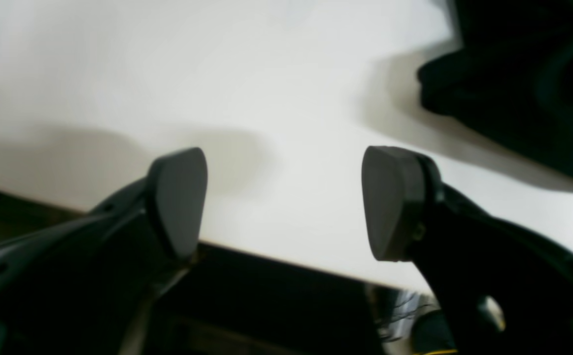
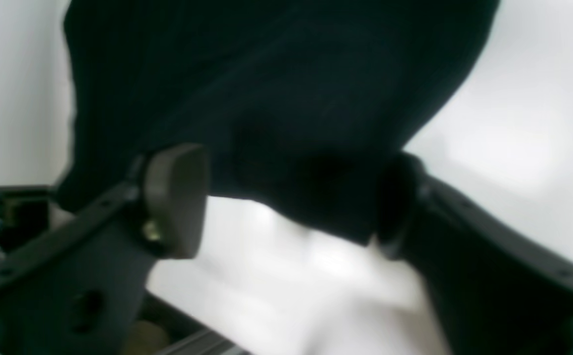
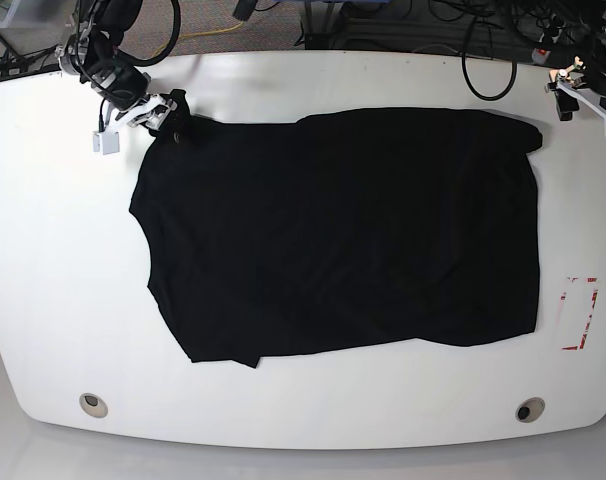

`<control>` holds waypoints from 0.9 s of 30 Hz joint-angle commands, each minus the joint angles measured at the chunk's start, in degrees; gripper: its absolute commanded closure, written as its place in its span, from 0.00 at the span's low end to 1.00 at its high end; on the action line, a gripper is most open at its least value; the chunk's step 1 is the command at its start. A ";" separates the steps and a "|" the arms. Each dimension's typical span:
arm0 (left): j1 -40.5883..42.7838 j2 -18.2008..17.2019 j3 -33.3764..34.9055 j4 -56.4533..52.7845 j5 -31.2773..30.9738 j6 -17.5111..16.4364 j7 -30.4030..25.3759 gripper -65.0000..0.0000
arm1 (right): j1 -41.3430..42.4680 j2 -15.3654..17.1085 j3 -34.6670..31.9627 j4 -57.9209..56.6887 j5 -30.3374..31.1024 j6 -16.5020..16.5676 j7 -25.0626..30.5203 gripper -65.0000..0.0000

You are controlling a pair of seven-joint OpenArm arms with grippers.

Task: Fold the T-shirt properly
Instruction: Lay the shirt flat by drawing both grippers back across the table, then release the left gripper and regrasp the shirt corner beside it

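White desk (image 3: pixel 63 300) with rounded corners; two round grommets (image 3: pixel 94 404) are seen near its front edge, red tape mark (image 3: pixel 581 314) by the right edge. Cables and floor are visible past the back edge. T-shirt (image 3: pixel 343 235) is spread flat across the desk's middle, one corner bunched at the back-left. Right gripper (image 2: pixel 286 202) is set at that corner, jaws wide, fabric between them; grip cannot be told. Left gripper (image 1: pixel 284 202) is held wide, nothing in it, over the back-right edge, just beside the shirt.
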 commanded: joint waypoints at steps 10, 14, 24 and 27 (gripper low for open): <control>-2.15 1.95 3.41 0.69 -0.77 0.07 -5.89 0.29 | 0.54 0.45 0.08 0.50 -1.89 -0.33 -0.83 0.94; -2.86 2.13 5.26 0.69 -0.95 0.07 -5.72 0.29 | 0.54 0.45 -0.01 0.50 -1.89 -0.06 -0.83 0.94; -4.44 1.07 12.47 -4.32 -0.68 0.07 -5.72 0.29 | 0.19 0.37 -0.01 0.67 -1.89 0.11 -0.83 0.94; -4.79 0.46 12.55 -6.61 -0.59 0.07 -5.63 0.29 | 0.19 0.37 0.25 0.67 -1.80 0.11 -0.83 0.94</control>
